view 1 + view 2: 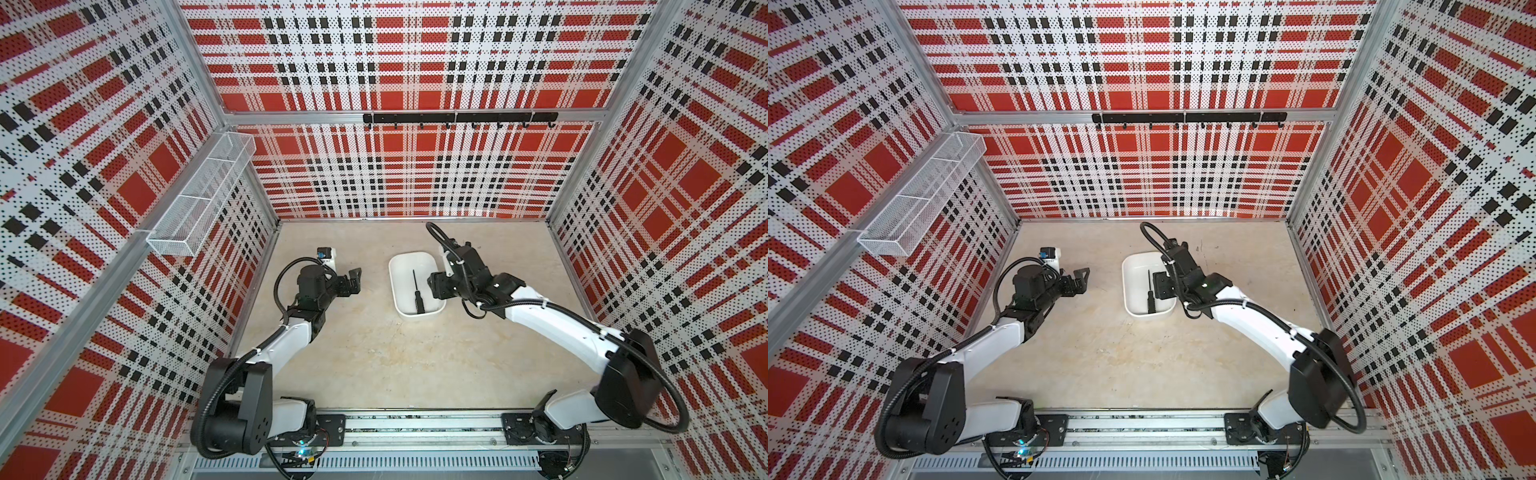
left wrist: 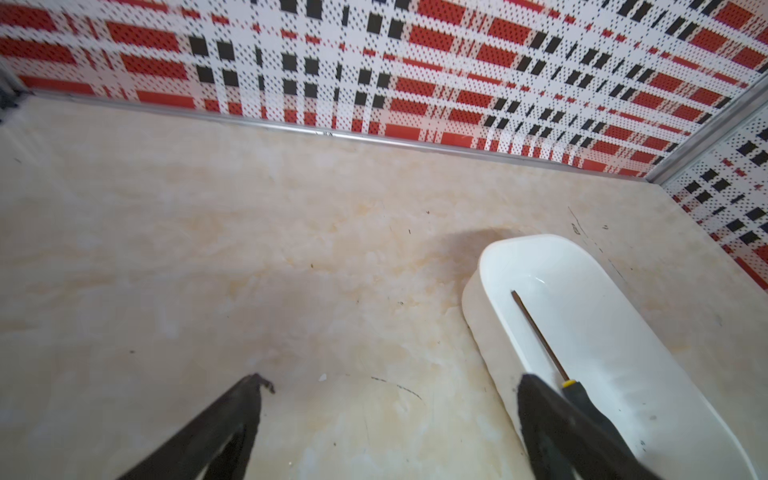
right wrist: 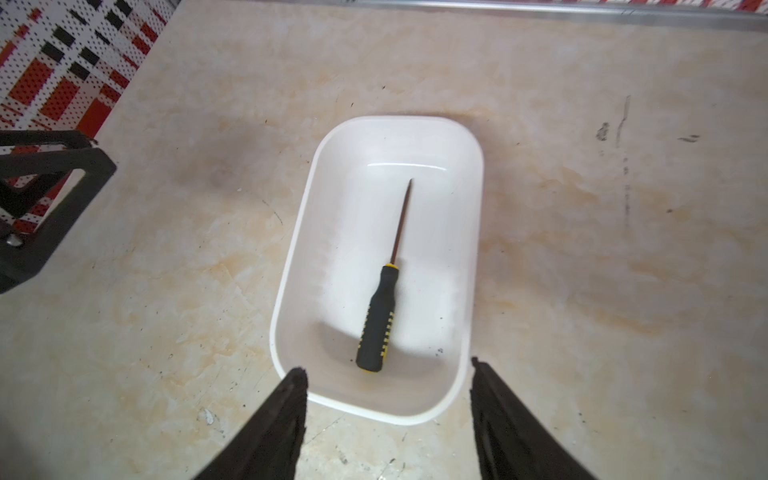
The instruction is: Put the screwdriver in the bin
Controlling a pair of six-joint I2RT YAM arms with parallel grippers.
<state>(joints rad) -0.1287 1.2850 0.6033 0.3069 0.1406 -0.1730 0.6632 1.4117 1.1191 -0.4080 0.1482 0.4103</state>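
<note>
The slim black-handled, yellow-trimmed screwdriver (image 3: 380, 307) lies released in the shallow white plastic bin (image 3: 291, 266) below the right gripper (image 3: 388, 374), whose jaws stand open and empty, so retreat comes next

You see the bin (image 1: 397, 266) on the desk (image 1: 374, 365) right of centre, toward the back wall. The screwdriver (image 3: 380, 307) lies flat in it, along its length, tip toward the back wall. The right tool (image 3: 388, 380) hangs over the bin's near right edge. The left tool (image 1: 354, 279) sits left of the bin, apart from it.
</note>
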